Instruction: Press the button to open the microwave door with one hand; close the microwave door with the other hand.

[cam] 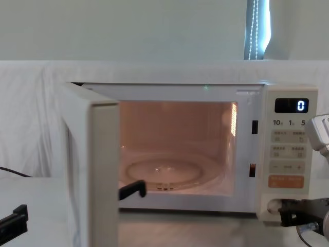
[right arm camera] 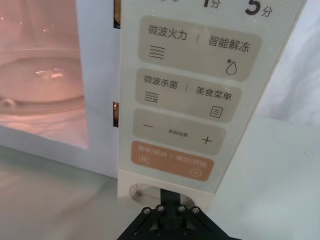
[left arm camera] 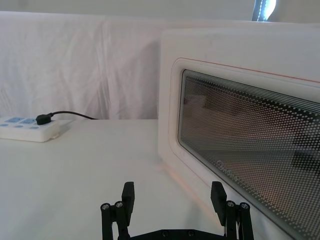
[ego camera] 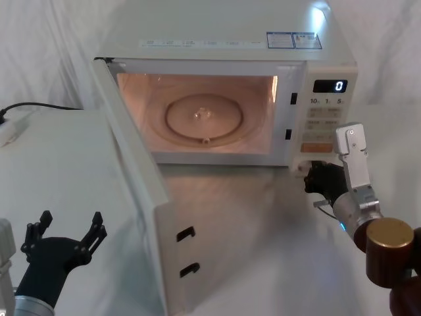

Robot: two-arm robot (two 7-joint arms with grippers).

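— Where does the boxy cream countertop microwave point(ego camera: 263, 39) stand, and how is its door?

— At the far middle of the white-draped table point(ego camera: 59, 164). Its large cream door with the dark dotted window point(left arm camera: 240, 145) is swung wide open toward the near left, hinged at the left, edge-on in the head view. The lit cavity shows the round glass turntable point(ego camera: 204, 117).

— What can you read on it?

— The black display point(ego camera: 330, 85) shows a white 0. Below it are "10", "1" and "5", the last two with 分. The beige keys read 微波火力 | 智能解冻, then 微波杀菌 | 美食菜单, then a minus and plus key. The orange rectangular key point(right arm camera: 172, 160) has writing too small to make out. Blue and white stickers on the top are unreadable.

— And the wide cream pill-shaped button point(right arm camera: 142, 192)?

— At the bottom of the control panel, under the orange key. The right black gripper with the silver wrist and maroon forearm point(right arm camera: 169, 192) is right up against it; its fingers are closed.

— The left one?

— The left black two-finger gripper point(ego camera: 71, 228) hovers at the near left, beside the door's outer face, fingers spread wide, holding nothing. A white power strip with a black plug point(left arm camera: 27, 127) lies at the far left.
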